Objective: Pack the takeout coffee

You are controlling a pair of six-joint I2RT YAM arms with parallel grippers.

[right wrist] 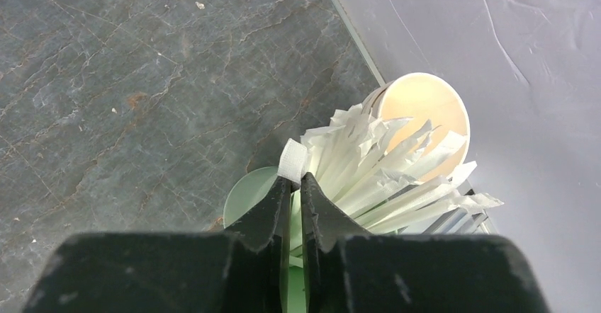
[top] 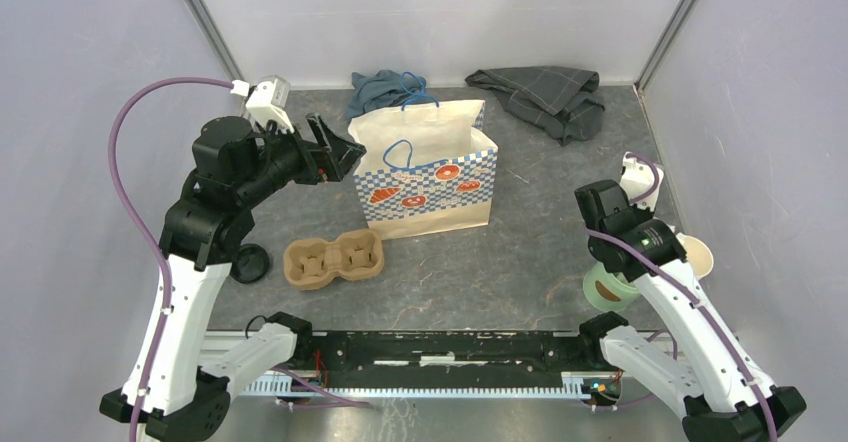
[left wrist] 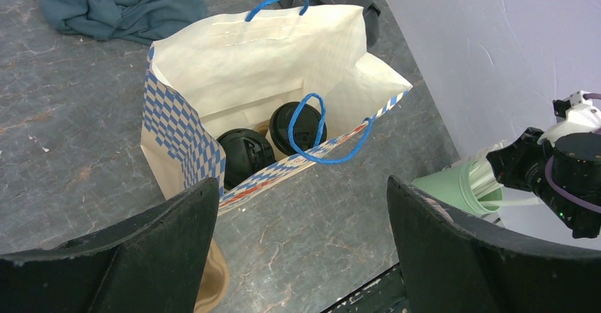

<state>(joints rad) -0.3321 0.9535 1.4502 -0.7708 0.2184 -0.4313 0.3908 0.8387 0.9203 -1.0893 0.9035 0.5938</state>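
Right gripper (right wrist: 296, 189): we logged it pinching a white paper stick (right wrist: 293, 158) in the mint-green cup (right wrist: 244, 194). Left gripper (left wrist: 298, 185): wide open, empty. Black-lidded takeout coffee (left wrist: 244, 156): inside blue-checked paper bag (left wrist: 177, 125). Judged: stick pickup; next, lift clear.

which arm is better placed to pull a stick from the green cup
Right: the right gripper pinches a white stick in the mint-green cup; the left gripper hangs open by the bag.
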